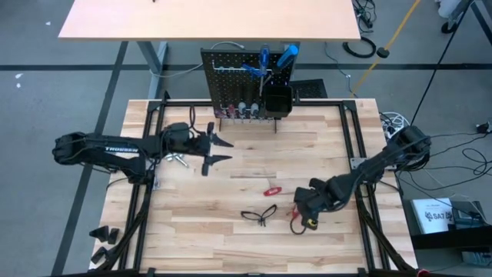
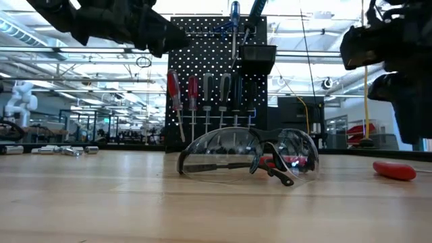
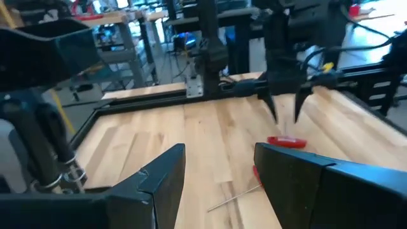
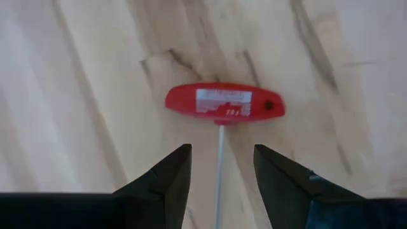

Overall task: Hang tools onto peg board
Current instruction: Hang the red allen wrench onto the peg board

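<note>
The black peg board (image 1: 250, 77) stands upright at the table's far edge, with several screwdrivers hanging on it and a black bin (image 1: 277, 100). A red T-handled hex key (image 4: 224, 103) lies flat on the table. My right gripper (image 4: 219, 156) is open just above it, a finger on each side of its thin shaft (image 4: 220, 159), touching nothing. A second red hex key (image 1: 270, 191) and the black-framed glasses (image 1: 259, 215) lie near the table's middle. My left gripper (image 1: 221, 151) is open and empty, left of centre, above the table.
Small silver pieces (image 1: 175, 159) lie under the left arm. In the low view the glasses (image 2: 250, 158) lie in front of the peg board (image 2: 216, 74), with a red handle (image 2: 395, 170) to their right. The second red hex key lies on the wood between the two grippers.
</note>
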Motion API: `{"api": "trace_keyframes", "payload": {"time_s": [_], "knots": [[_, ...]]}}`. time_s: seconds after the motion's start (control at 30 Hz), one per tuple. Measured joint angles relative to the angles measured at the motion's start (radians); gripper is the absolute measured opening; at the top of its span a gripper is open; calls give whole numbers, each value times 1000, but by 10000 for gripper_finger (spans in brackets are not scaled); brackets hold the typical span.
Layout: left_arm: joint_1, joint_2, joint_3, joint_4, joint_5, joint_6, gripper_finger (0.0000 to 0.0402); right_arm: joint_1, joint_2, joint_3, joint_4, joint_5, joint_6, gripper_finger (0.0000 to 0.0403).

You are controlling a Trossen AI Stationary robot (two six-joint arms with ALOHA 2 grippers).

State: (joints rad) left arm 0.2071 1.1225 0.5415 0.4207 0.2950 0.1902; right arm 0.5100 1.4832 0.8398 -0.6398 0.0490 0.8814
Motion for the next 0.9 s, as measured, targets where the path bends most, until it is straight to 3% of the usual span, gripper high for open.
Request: {"api": "trace_keyframes", "payload": {"time_s": [0.1, 0.47, 0.6, 0.77, 0.9], "knots": [[12, 0, 0, -7, 38, -27, 196, 23, 29, 0, 8, 42, 23, 162], [11, 0, 0, -44, 83, -80, 196, 57, 167, 6, 17, 28, 69, 154], [11, 0, 0, -46, 83, -80, 196, 57, 205, 8, 9, 18, 76, 115], [11, 0, 0, -45, 84, -81, 196, 55, 190, 4, 13, -4, 68, 18], [11, 0, 0, -43, 84, -81, 196, 40, 133, -3, 18, -21, 63, 6]]}}
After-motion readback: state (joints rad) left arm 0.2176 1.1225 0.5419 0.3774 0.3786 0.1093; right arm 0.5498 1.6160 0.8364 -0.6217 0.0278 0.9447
